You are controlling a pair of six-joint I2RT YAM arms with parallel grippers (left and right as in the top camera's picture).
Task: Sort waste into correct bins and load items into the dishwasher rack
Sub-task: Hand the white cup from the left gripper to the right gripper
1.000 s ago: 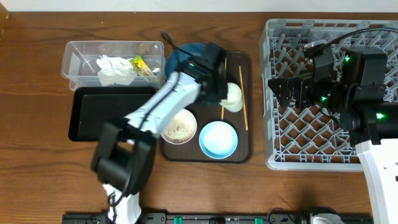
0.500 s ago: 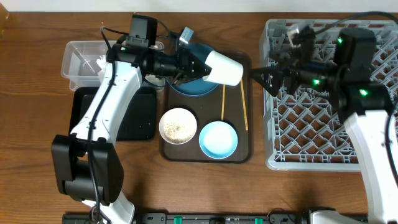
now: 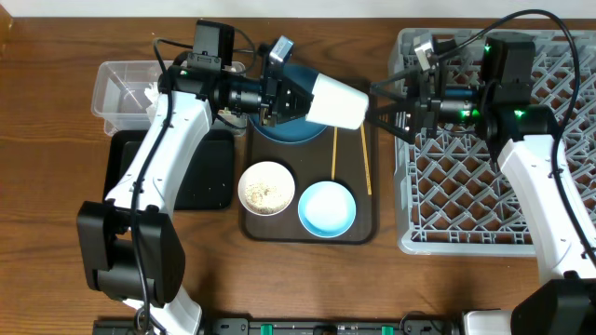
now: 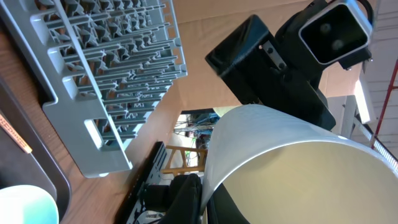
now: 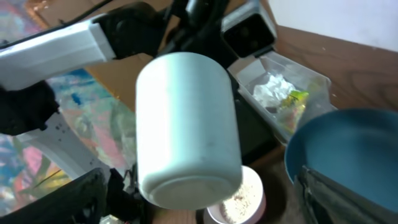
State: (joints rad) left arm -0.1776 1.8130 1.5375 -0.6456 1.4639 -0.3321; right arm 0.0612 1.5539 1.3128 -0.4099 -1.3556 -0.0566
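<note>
My left gripper [image 3: 296, 99] is shut on the rim of the small white cup [image 3: 337, 100] and holds it on its side in the air above the large dark-blue bowl [image 3: 287, 121]. In the left wrist view my left gripper's jaw [image 4: 208, 198] pinches the cup [image 4: 298, 174] wall. My right gripper [image 3: 380, 108] is open, its fingers spread just beyond the cup's base. In the right wrist view the cup [image 5: 186, 118] fills the space ahead of the right gripper [image 5: 214, 208]. The grey dishwasher rack [image 3: 466, 200] is at the right.
On the brown serving tray [image 3: 368, 228] stand the small white bowl [image 3: 267, 187] with rice, the light-blue bowl [image 3: 327, 207] and two chopsticks [image 3: 365, 158]. The clear tub [image 3: 116, 84] holds tissue [image 5: 273, 90] and the wrapper [image 5: 297, 96]. The black tray [image 3: 200, 181] lies below it.
My left gripper lifted the white cup straight up off the tray. My right gripper moved left from the rack to the cup's base, jaws open.
</note>
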